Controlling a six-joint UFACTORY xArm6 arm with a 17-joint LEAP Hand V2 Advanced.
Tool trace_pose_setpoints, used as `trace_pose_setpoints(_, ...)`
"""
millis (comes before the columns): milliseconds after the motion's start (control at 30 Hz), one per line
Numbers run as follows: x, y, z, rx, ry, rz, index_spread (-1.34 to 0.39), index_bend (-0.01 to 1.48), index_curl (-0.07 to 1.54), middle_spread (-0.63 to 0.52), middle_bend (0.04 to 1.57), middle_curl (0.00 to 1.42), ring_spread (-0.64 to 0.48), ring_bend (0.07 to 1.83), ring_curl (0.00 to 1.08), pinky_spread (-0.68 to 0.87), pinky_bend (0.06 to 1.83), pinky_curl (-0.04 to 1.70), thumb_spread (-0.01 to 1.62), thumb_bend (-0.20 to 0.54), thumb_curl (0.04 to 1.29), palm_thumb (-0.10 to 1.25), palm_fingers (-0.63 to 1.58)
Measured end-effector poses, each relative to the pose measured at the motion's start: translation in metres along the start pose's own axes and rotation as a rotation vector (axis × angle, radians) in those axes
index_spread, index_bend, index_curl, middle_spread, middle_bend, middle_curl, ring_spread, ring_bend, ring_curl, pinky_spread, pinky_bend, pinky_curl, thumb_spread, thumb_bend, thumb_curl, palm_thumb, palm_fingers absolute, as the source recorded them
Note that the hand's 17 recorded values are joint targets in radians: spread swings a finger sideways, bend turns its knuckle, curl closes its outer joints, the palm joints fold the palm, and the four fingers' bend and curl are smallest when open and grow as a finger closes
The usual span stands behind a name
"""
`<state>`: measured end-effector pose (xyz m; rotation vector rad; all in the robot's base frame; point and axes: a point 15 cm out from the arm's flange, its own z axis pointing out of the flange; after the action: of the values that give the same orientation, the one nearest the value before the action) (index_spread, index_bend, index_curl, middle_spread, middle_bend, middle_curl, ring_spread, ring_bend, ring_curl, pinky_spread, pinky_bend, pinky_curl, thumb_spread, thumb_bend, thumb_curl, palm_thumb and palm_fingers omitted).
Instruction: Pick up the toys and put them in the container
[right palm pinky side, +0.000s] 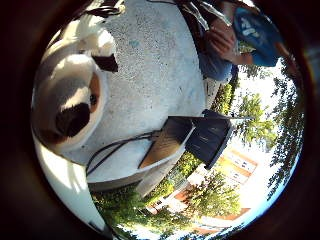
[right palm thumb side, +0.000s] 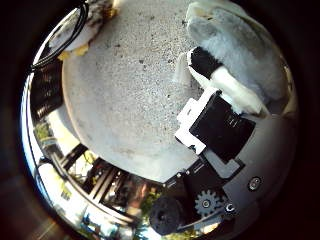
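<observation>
the plush dog toy (right palm pinky side: 70, 95) lies on the round speckled table (right palm pinky side: 155, 75), close under the palm. the hand (right palm thumb side: 220, 125) has a finger on its grey-white fur, at about 1 o'clock in the thumb-side view; whether the fingers are curled round it, i cannot tell. to do this well, close evenly around the soft body before lifting. no container shows. a second toy (right palm thumb side: 95, 22) lies at the table's edge, near 11 o'clock.

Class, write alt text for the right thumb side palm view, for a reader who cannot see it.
A grey and white plush toy lies on a round speckled stone table, close to the palm, with the hand's white and black parts against it. Across the table, another plush toy with yellow parts sits at the edge.
</observation>
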<state>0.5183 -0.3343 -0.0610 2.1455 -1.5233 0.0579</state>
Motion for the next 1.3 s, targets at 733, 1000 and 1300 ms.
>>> trace_pose_setpoints(733,-0.095,0.112,-0.324,0.1,-0.441,-0.179,-0.69,0.73,1.14,-0.15,1.4,0.91,-0.1,1.56,0.77,0.14,1.67,0.77,1.13,-0.012,0.76,0.99,0.79)
trace_pose_setpoints(1000,-0.214,0.076,-0.428,0.227,-0.437,-0.345,-0.71,0.69,1.26,-0.15,1.42,0.92,-0.1,1.59,0.77,0.13,1.68,0.79,1.14,-0.011,0.8,0.98,0.77)
trace_pose_setpoints(1300,-0.352,-0.008,-0.464,0.352,-0.43,-0.423,-0.73,0.67,1.37,-0.15,1.44,0.93,-0.1,1.6,0.78,0.12,1.67,0.82,1.14,-0.024,0.8,0.85,0.72)
